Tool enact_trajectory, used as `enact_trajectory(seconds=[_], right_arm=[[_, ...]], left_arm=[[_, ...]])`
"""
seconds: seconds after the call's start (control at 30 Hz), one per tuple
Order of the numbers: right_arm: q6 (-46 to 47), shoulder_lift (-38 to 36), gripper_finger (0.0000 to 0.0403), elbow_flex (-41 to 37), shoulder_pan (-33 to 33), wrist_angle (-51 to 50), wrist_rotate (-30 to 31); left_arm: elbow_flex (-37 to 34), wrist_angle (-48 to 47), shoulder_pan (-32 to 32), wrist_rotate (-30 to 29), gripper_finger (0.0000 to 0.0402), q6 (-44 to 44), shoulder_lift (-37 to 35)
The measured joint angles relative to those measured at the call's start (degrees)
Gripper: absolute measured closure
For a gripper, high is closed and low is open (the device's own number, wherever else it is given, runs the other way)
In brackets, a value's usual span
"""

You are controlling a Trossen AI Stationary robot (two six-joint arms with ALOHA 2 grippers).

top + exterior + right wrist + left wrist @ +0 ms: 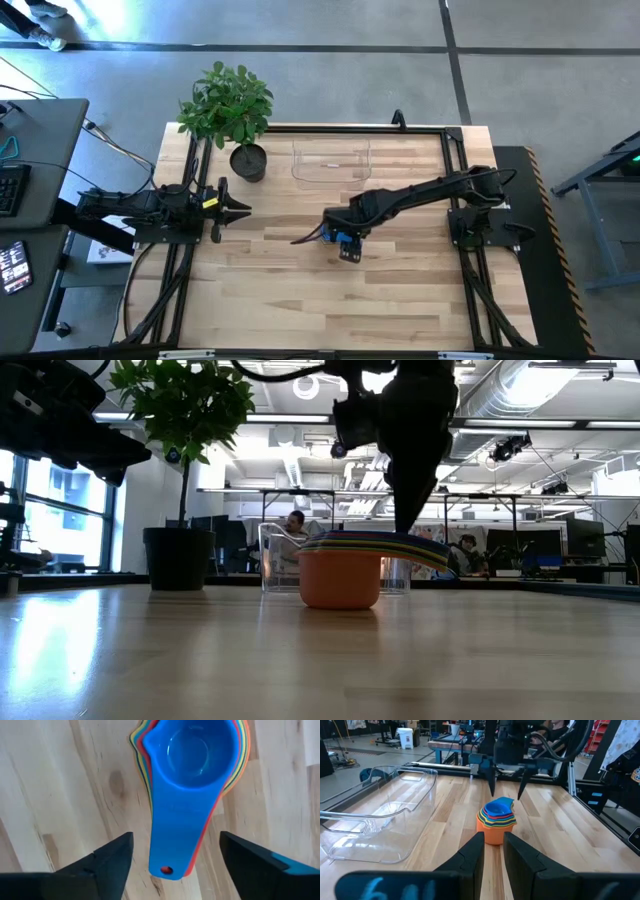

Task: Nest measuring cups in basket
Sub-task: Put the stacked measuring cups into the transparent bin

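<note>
The measuring cups (pixel 496 820) stand nested in one stack on the bare wood table, orange at the bottom and blue (pixel 195 750) on top. Their stacked handles (pixel 177 830) stick out to one side. My right gripper (pixel 176 840) points down over the handles, open, with one finger on each side and touching neither. In the high view this gripper (pixel 345 245) hides part of the stack. The clear basket (pixel 330 160) sits near the table's far edge, with nothing in it. My left gripper (pixel 494 850) waits level at the table's left, with a narrow gap between its fingers.
A dark pot with a green plant (pixel 248 160) stands left of the basket at the far edge. Black frame rails (pixel 455 170) run along the table's sides. Bare wood lies between the stack (pixel 340 575) and the near edge.
</note>
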Motion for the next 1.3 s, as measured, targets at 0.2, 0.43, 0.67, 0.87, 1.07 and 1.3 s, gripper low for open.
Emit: enact_trajectory(seconds=[0.2,0.43,0.67,0.87,1.07,1.3], right_arm=[[0.16,0.0,0.0089,-1.16,0.44,2.21,0.87],[0.16,1.23,0.0062,-1.13,0.76,4.33,2.72],[2.46,3.91,0.0059,-1.16,0.76,4.85,3.85],[3.49,4.0,0.0067,-1.13,0.75,4.41,4.77],[4.57,6.12,0.01,-1.15,0.95,4.68,4.16],[7.68,6.27,0.0173,-1.15,1.51,4.99,4.54]], left_arm=[[0.02,0.0,0.0,0.02,0.0339,-0.01,0.0],[0.02,0.0,0.0,0.02,0.0339,-0.01,0.0],[0.02,0.0,0.0,0.02,0.0339,-0.01,0.0],[0.02,0.0,0.0,0.02,0.0339,-0.01,0.0],[0.02,-0.02,0.02,0.04,0.0339,-0.01,0.02],[0.02,-0.01,0.01,0.05,0.0339,-0.01,0.02]])
